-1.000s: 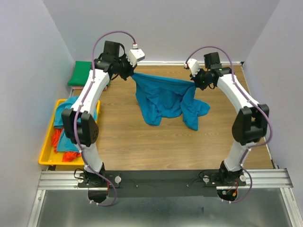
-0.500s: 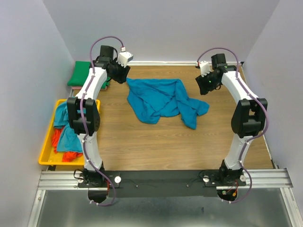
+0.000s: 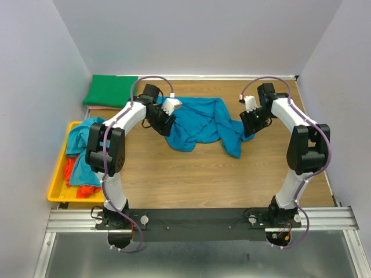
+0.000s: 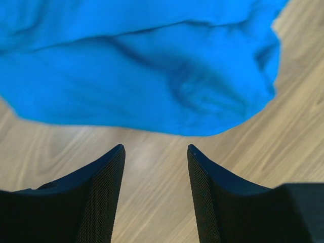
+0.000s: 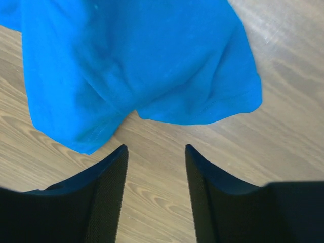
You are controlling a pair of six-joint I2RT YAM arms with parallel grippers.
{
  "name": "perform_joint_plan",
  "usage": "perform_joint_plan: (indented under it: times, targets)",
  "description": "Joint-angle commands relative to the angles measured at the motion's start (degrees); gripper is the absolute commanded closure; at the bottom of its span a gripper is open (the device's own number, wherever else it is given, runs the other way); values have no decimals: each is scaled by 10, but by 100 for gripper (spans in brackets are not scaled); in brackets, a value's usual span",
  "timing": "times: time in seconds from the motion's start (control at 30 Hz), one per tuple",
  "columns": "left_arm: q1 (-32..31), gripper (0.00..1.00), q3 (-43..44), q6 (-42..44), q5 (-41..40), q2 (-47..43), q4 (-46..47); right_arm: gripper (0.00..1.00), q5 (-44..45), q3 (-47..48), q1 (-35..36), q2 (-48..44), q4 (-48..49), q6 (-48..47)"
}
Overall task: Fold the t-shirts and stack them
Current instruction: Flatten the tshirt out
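The crumpled blue cotton t-shirt (image 3: 200,119) lies stretched crosswise between the left gripper (image 4: 154,148) and right gripper (image 5: 156,147), both spread and empty, a cloth edge just ahead of each one's fingertips.

Setting: robot laboratory cell. Indicated by: wood-grain table (image 3: 191,174) enclosed by plain pale walls (image 3: 191,35); aluminium rail (image 3: 197,219) at near edge, to which two cabled arms (image 3: 110,152) are bolted; yellow bin (image 3: 58,197) of laundry (image 3: 81,153).
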Motion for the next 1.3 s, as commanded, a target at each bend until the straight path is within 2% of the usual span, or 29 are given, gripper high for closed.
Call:
perform_joint_plan:
  times: [0.0, 0.03, 0.1, 0.23, 0.3, 0.43, 0.57, 0.67, 0.73, 0.83, 0.97, 1.0, 1.03, 1.07, 1.13, 1.23, 1.27]
  targets:
    - [-29, 41, -9, 6, 20, 3, 26, 48, 9, -19, 1, 3, 26, 0]
    - [-34, 42, -11, 6, 11, 4, 29, 54, 9, -21, 1, 3, 27, 0]
    - [-45, 44, -15, 4, 6, 7, 36, 60, 8, -33, 2, 2, 36, 2]
    - [-48, 45, -5, -3, 5, 21, 39, 62, 6, -60, 10, -1, 48, 7]
    - [-48, 45, 2, -6, 1, 27, 39, 60, 8, -73, 14, 0, 58, 10]
    - [-48, 45, 8, -11, 5, 37, 39, 49, 11, -85, 21, 10, 85, 30]
    - [-50, 44, 5, -13, 5, 45, 43, 44, 38, -82, 29, 26, 122, 64]
    - [-51, 44, -5, -11, -1, 48, 49, 44, 72, -75, 29, 36, 150, 83]
    - [-50, 44, -12, -7, -2, 52, 50, 46, 81, -69, 29, 45, 155, 86]
    - [-50, 44, -19, -4, -9, 57, 54, 58, 101, -65, 29, 51, 154, 75]
    - [-51, 55, -29, 10, -29, 61, 54, 70, 124, -78, 29, 22, 148, 44]
    - [-50, 66, -36, 16, -36, 64, 52, 73, 130, -82, 29, 14, 141, 37]
    - [-49, 72, -41, 26, -49, 64, 50, 76, 135, -84, 29, -5, 136, 30]
    - [-47, 84, -52, 31, -54, 61, 47, 82, 145, -86, 29, -13, 126, 12]
    - [-43, 97, -65, 49, -69, 54, 42, 91, 155, -86, 29, -35, 110, -14]
    - [-27, 100, -88, 87, -81, 25, 23, 100, 160, -74, 28, -65, 60, -48]
    - [-21, 100, -91, 96, -83, 14, 7, 100, 161, -72, 28, -75, 36, -57]
